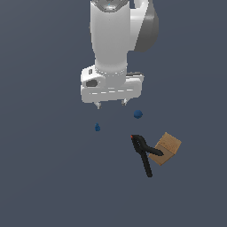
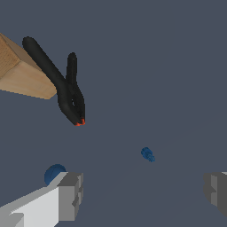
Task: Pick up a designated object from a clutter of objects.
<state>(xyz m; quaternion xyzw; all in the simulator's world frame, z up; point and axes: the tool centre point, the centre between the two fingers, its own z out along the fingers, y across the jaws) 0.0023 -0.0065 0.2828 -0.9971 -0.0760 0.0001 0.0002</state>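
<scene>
The designated object, a tiny dark-blue drop-shaped piece (image 1: 97, 127), lies on the grey floor, toward the exterior view's left; in the wrist view (image 2: 147, 154) it sits ahead of the gap between the fingers. My gripper (image 1: 111, 104) is open and empty, above and just behind the piece. One finger (image 2: 71, 195) shows wide apart from the other. The small blue ball (image 1: 138, 114) (image 2: 54, 173) lies beside that finger. The black spring clamp with a red tip (image 1: 145, 153) (image 2: 66, 88) rests against the tan wooden block (image 1: 167, 148) (image 2: 20, 71).
The dark grey floor (image 1: 44, 177) carries only these things. The clamp and block lie to the exterior view's right of the piece.
</scene>
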